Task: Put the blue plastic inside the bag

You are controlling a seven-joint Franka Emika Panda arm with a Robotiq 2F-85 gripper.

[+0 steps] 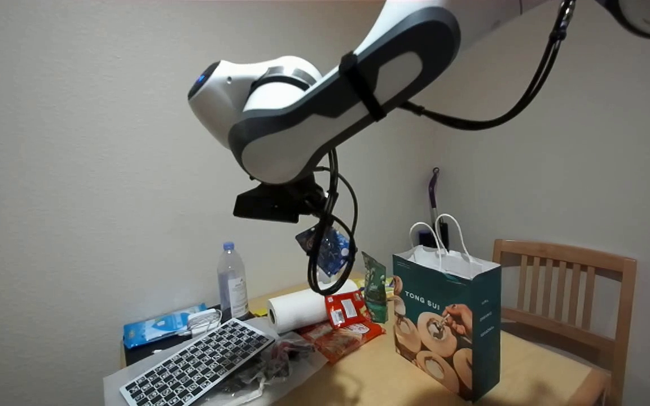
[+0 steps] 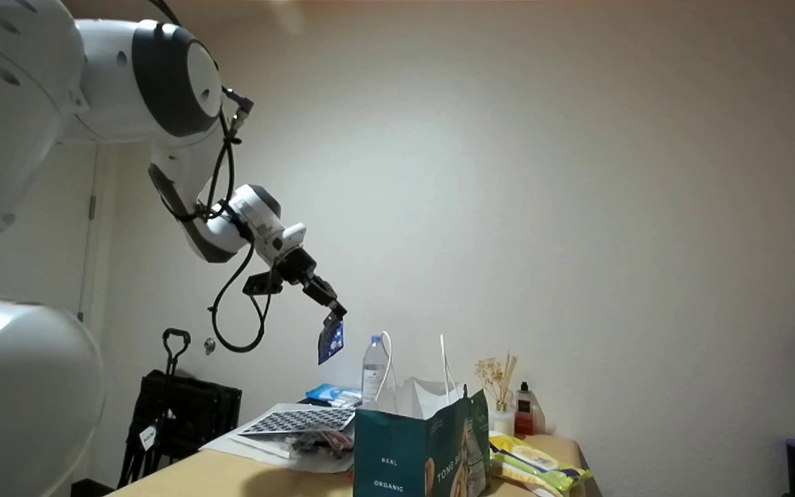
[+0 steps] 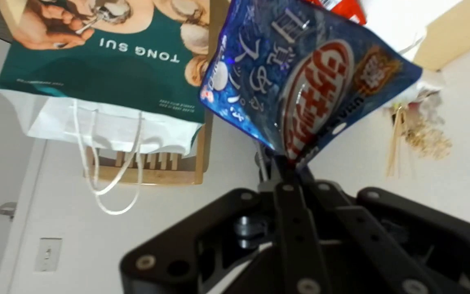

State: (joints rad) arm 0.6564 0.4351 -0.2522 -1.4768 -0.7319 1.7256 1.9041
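The blue plastic is a shiny blue snack packet (image 3: 259,77) with a red oval label. My gripper (image 3: 292,162) is shut on one corner of it, pinching the foil together. In an exterior view the packet (image 2: 330,343) dangles from the fingertips, higher than the table. A cable loop partly covers the packet (image 1: 333,251) in an exterior view. The teal-green bag (image 1: 486,332) stands upright on the table with its white handles raised and its top open. In the wrist view the bag (image 3: 137,87) appears upside down, to the left of the packet and apart from it.
Red snack packets (image 1: 347,310), a paper roll (image 1: 297,309) and a green pouch (image 1: 374,287) lie or stand beside the bag. A keyboard-like panel (image 1: 198,363) and a bottle (image 1: 232,282) are farther along. A wooden chair (image 1: 567,254) stands behind the bag; yellow wipes (image 2: 535,459) lie nearby.
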